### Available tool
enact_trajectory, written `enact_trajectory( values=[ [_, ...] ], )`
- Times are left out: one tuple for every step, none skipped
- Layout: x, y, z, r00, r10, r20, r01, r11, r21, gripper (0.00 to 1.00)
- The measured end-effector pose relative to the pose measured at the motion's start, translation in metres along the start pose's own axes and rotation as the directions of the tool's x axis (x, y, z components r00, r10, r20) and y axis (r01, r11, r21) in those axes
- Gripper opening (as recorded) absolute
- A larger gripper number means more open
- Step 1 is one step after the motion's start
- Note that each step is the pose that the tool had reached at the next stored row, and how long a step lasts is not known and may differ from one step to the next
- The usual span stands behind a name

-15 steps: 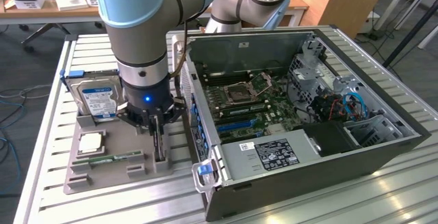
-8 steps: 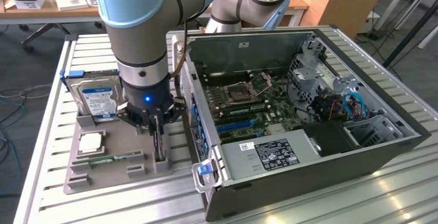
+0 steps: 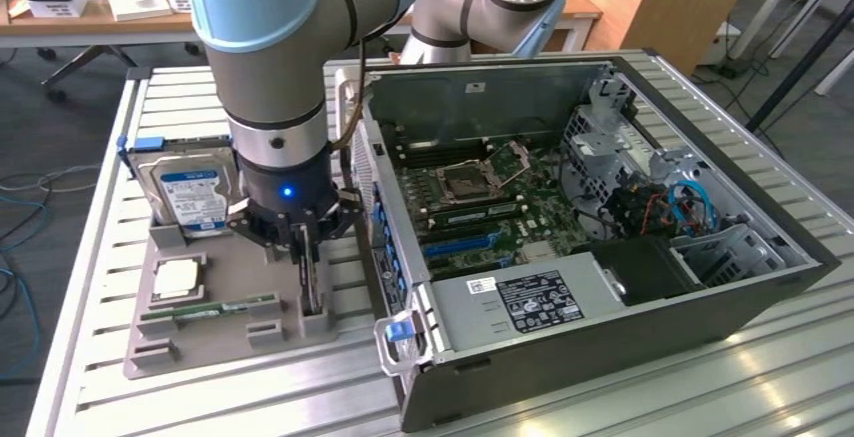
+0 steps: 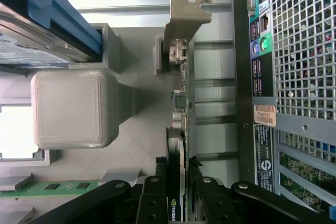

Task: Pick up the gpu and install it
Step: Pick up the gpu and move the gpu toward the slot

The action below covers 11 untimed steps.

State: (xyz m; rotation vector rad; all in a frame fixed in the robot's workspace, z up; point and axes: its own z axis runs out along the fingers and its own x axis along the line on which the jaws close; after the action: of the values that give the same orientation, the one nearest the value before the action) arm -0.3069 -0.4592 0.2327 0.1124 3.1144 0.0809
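Observation:
The gpu (image 3: 315, 285) stands on its long edge in a slot of the grey printed holder (image 3: 220, 332), next to the open computer case (image 3: 601, 357). In the wrist view the gpu (image 4: 181, 114) is seen edge-on, with its silver bracket (image 4: 185, 17) at the far end. My gripper (image 3: 304, 249) is straight above the card and has come down over its upper edge. The black fingers (image 4: 152, 200) sit on both faces of the card with no gap showing, so my gripper (image 4: 177, 205) is shut on it. The card is still seated in the holder.
The holder also carries a silver hard drive (image 3: 191, 193) with a blue-white label, a processor (image 3: 176, 279) and a green memory stick (image 3: 214, 309). The case's rear panel (image 4: 294, 66) is close beside the card. Inside the case lies the motherboard (image 3: 474, 197).

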Motion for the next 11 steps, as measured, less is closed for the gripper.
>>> enact_trajectory(
  values=[
    [0.0,0.0,-0.0009,1.0,0.0,-0.0001,0.0,1.0,0.0001,0.26],
    [0.0,0.0001,-0.0011,1.0,0.0,0.0001,0.0,1.0,-0.0001,0.26],
    [0.0,0.0001,-0.0011,1.0,0.0,0.0001,0.0,1.0,-0.0001,0.26],
    [0.0,0.0001,-0.0011,1.0,0.0,0.0001,0.0,1.0,-0.0001,0.26],
    [0.0,0.0001,-0.0011,1.0,0.0,0.0001,0.0,1.0,-0.0001,0.26],
    [0.0,0.0001,-0.0034,1.0,0.0,-0.0004,0.0,1.0,0.0003,0.26],
    [0.0,0.0003,-0.0055,1.0,0.0,-0.0002,0.0,1.0,0.0001,0.26],
    [0.0,0.0006,-0.0118,1.0,0.0,0.0,0.0,1.0,0.0,0.26],
    [0.0,0.0006,-0.0117,1.0,0.0,0.0002,0.0,1.0,-0.0001,0.26],
    [0.0,0.0006,-0.0118,1.0,0.0,0.0,0.0,1.0,0.0,0.26],
    [0.0,0.0006,-0.0117,1.0,0.0,0.0,0.0,1.0,-0.0001,0.26]
  ],
)
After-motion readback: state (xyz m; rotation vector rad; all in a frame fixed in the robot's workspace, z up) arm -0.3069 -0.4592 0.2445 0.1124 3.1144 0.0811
